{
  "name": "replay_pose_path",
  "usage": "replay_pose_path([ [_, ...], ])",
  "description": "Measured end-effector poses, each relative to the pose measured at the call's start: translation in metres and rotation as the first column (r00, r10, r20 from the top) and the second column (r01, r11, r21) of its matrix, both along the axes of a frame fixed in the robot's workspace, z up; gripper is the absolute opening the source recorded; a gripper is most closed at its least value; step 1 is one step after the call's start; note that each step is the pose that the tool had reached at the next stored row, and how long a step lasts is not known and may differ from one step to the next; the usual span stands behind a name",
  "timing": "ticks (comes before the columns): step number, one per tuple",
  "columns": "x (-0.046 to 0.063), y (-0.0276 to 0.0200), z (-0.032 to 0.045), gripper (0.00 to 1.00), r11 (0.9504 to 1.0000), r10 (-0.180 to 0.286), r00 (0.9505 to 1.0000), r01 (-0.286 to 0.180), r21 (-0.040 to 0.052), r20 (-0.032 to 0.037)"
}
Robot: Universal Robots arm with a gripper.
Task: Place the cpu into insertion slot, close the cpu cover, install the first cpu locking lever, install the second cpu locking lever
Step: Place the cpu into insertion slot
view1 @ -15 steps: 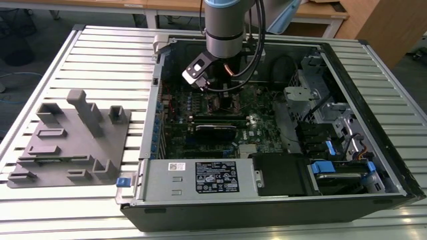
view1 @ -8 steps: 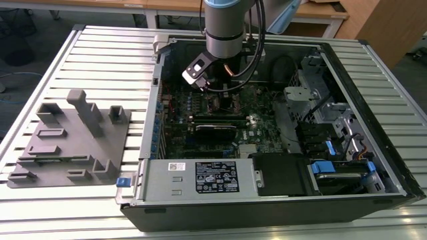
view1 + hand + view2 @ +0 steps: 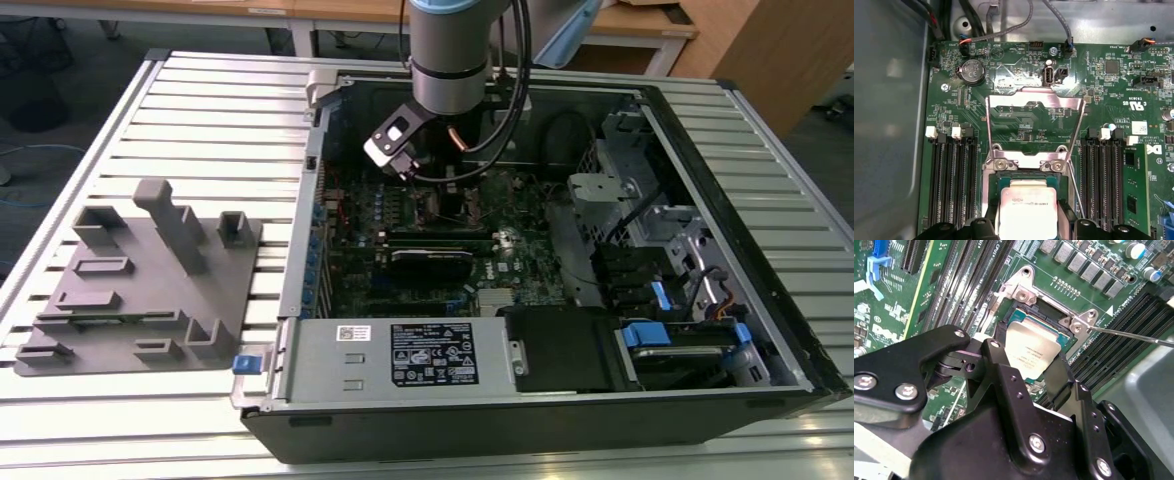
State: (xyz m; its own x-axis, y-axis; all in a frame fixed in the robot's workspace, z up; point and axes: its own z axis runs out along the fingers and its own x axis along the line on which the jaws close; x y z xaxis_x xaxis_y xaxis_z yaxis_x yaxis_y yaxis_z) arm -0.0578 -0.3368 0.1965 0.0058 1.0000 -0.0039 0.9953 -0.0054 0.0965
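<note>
The cpu is a small silver-grey square lying in or just over the insertion slot, whose dark frame and silvery rim sit in the green board. My gripper straddles it, with black fingers close against two opposite edges. In the first wrist view the cpu sits between the fingers and the cpu cover stands swung back, open, behind the slot. Thin lever rods stick out unlatched. In the exterior view the gripper hangs low inside the open computer case.
Long black memory slots flank the socket. A black card lies just in front of it. A labelled power supply and a drive cage with blue tabs fill the near side. A grey fixture tray rests outside the case.
</note>
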Motion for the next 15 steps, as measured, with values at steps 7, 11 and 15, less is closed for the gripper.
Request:
replay_pose_path([
  [7,0.0000,0.0000,-0.0012,0.54,0.9998,-0.020,0.9998,0.020,0.0002,0.0002],
  [11,0.0000,-0.0001,-0.0029,0.54,0.9998,-0.020,0.9998,0.020,-0.0001,-0.0001],
  [15,-0.0001,-0.0001,-0.0035,0.54,0.9998,-0.020,0.9998,0.020,-0.0006,-0.0004],
])
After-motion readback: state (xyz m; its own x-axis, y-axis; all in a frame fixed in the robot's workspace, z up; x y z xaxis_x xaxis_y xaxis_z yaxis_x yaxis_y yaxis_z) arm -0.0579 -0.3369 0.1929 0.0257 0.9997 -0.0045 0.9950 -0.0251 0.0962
